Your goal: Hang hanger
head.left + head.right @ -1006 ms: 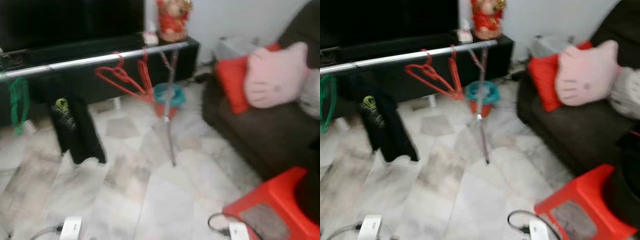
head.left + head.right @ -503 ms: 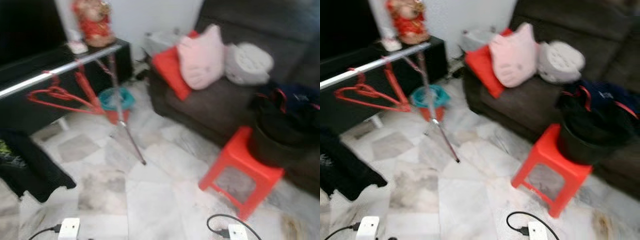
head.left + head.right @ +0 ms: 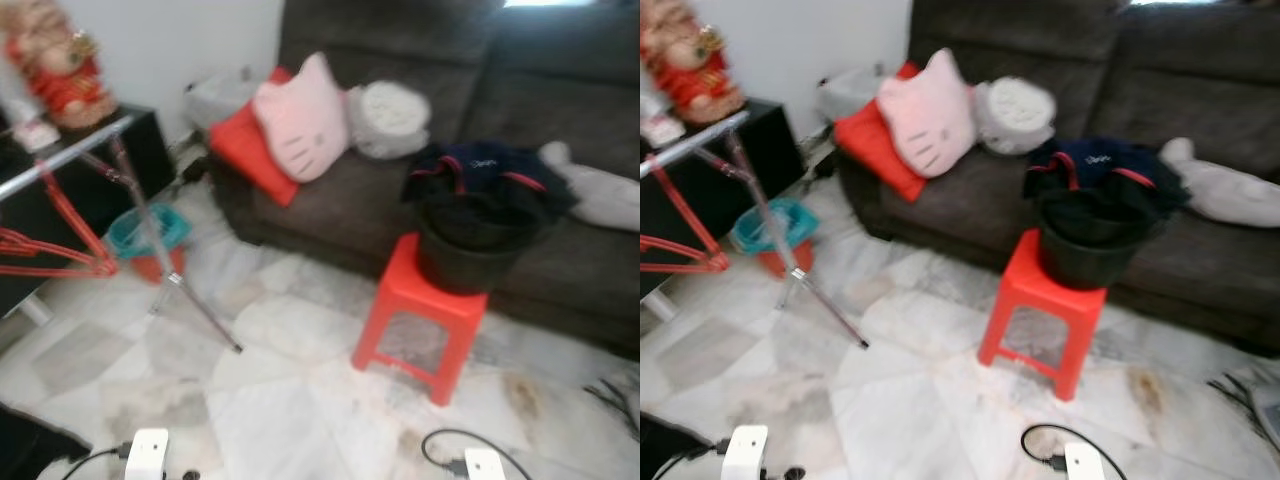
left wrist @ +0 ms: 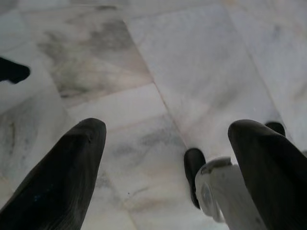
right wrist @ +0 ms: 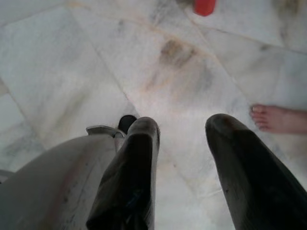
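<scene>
Red hangers [image 3: 55, 250] hang from the silver rail [image 3: 65, 160] of a clothes rack at the far left; one slanted rack leg [image 3: 185, 295] reaches the floor. A black basket [image 3: 470, 245] heaped with dark clothes [image 3: 480, 175] stands on a red stool [image 3: 420, 305] before the sofa. Both arms hang low over the marble floor. My left gripper [image 4: 168, 139] is open with nothing between its fingers. My right gripper [image 5: 184, 129] is also open and holds nothing.
A dark sofa [image 3: 560, 90] holds a pink cat cushion [image 3: 300, 120], a red cushion [image 3: 240, 150] and a white one [image 3: 390, 115]. A teal bin [image 3: 148, 235] sits behind the rack leg. A person's bare foot [image 5: 278, 120] stands near my right gripper.
The camera has swung to the right: the rack and its hangers have slid to the picture's left edge, and the sofa, stool and basket have come into view. The black T-shirt has passed mostly out of view.
</scene>
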